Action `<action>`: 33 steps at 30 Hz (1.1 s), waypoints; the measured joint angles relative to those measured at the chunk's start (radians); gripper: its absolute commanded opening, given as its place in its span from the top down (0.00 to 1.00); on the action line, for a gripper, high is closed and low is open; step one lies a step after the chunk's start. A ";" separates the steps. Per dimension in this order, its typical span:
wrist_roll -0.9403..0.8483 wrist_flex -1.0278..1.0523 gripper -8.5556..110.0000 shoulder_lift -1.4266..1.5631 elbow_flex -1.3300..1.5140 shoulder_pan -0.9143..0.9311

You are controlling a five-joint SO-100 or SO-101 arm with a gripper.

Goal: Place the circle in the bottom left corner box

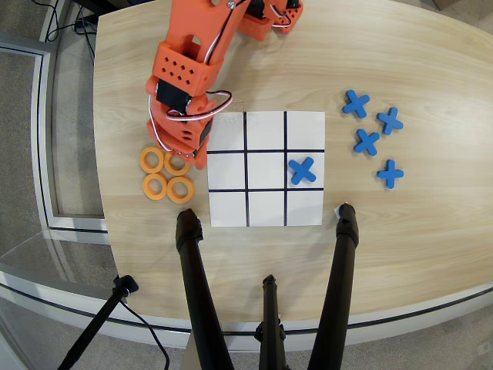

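Note:
Four orange circles lie in a two-by-two cluster on the wood table, left of the paper grid (266,123): upper left (152,160), lower left (155,186), lower right (181,189) and upper right (178,165). The orange arm reaches down from the top, and its gripper (187,158) hangs over the upper right circle and partly covers it. The jaws look open, with one fingertip (202,159) just right of that circle. The bottom left corner box (228,208) is a bare white cell.
One blue cross (303,169) sits in the grid's middle right cell. Several more blue crosses (367,142) lie on the table to the right. Black tripod legs (192,270) stand at the near table edge, just below the grid.

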 measured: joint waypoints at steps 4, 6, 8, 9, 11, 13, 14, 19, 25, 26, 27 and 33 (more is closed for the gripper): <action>-0.002 -0.006 0.74 -0.009 -0.003 0.003; -0.002 -0.006 0.74 -0.017 -0.008 0.003; -0.002 -0.011 0.74 -0.029 -0.015 0.000; -0.002 -0.011 0.74 -0.034 -0.018 0.000; -0.002 -0.012 0.74 -0.044 -0.034 0.002; -0.002 -0.018 0.74 -0.057 -0.037 0.002; -0.002 -0.023 0.74 -0.063 -0.038 0.002; -0.002 -0.041 0.74 -0.089 -0.040 0.002; -0.002 -0.052 0.74 -0.114 -0.044 0.002; -0.002 -0.054 0.74 -0.115 -0.044 0.002; -0.002 -0.055 0.74 -0.117 -0.044 0.002; -0.002 -0.055 0.74 -0.126 -0.044 0.002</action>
